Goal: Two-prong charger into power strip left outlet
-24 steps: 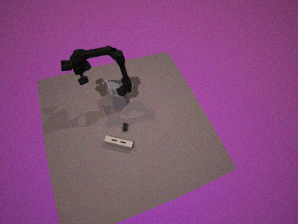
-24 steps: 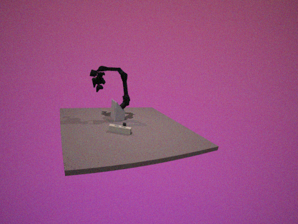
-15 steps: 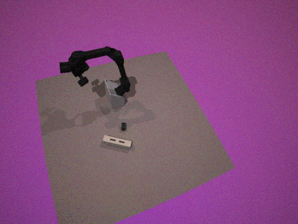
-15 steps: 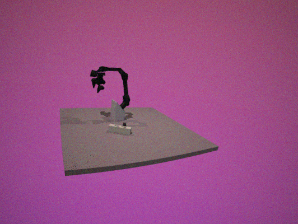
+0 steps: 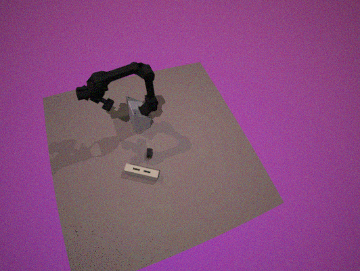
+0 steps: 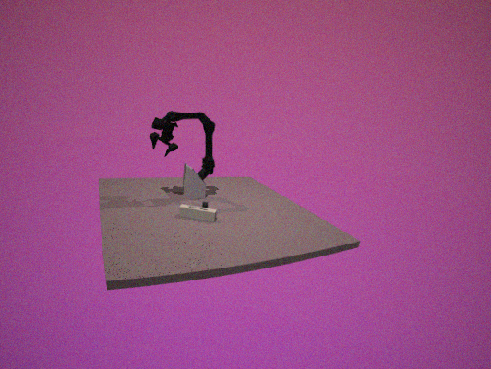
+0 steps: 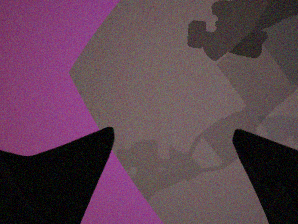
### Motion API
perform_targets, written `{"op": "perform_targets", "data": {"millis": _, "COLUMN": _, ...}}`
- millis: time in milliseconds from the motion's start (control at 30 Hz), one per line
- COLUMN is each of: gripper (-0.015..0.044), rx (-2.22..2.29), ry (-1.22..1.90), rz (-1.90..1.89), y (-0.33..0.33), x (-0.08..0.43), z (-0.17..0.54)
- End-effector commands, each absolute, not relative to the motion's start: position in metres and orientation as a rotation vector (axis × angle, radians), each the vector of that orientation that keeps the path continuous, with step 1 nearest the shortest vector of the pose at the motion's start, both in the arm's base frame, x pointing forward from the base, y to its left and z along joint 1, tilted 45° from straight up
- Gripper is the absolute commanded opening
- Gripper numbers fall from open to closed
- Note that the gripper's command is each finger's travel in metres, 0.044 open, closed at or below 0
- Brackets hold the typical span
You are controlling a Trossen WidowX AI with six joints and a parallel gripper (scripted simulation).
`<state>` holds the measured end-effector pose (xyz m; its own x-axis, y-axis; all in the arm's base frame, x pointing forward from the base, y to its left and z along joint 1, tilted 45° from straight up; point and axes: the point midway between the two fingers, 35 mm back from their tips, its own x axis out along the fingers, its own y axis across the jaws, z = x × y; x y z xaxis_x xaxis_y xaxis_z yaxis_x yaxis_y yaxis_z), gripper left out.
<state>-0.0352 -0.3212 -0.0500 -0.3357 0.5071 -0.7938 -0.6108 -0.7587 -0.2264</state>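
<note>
A small black charger (image 5: 149, 152) (image 6: 205, 204) rests on the table, just behind the power strip; in the exterior view the strip partly hides it. The pale power strip (image 5: 130, 168) (image 6: 197, 214) lies on the table with two dark slots on its top, the left outlet (image 5: 136, 169) and the right outlet (image 5: 147, 171). My gripper (image 6: 161, 153) (image 7: 174, 134) is open and empty, high above the table, up and to the left of the charger and strip. Neither of them shows in the wrist view.
The table (image 5: 203, 162) (image 6: 277, 231) (image 7: 145, 85) has its left edge near the area below the gripper. A grey wedge-shaped block (image 5: 139, 122) (image 6: 193, 186) stands at the arm's base, behind the charger. Shadows of the arm fall across the table's left and middle.
</note>
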Motion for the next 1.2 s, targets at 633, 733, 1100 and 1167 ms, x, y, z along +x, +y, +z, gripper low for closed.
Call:
{"op": "perform_targets", "data": {"millis": 633, "gripper": 0.0440, "rx": -1.747, "ry": -0.670, "rz": 2.184, "y": -0.290, "x": 0.065, "z": -0.060}}
{"op": "perform_targets", "data": {"millis": 733, "gripper": 0.0440, "rx": -1.807, "ry": -0.786, "rz": 2.177, "y": -0.284, "x": 0.077, "z": -0.061}}
{"op": "perform_targets", "data": {"millis": 1100, "gripper": 0.0440, "rx": -2.020, "ry": -1.233, "rz": 2.099, "y": -0.259, "x": 0.118, "z": -0.063}}
{"op": "perform_targets", "data": {"millis": 1167, "gripper": 0.0440, "rx": -2.056, "ry": -1.318, "rz": 2.076, "y": -0.253, "x": 0.125, "z": -0.064}}
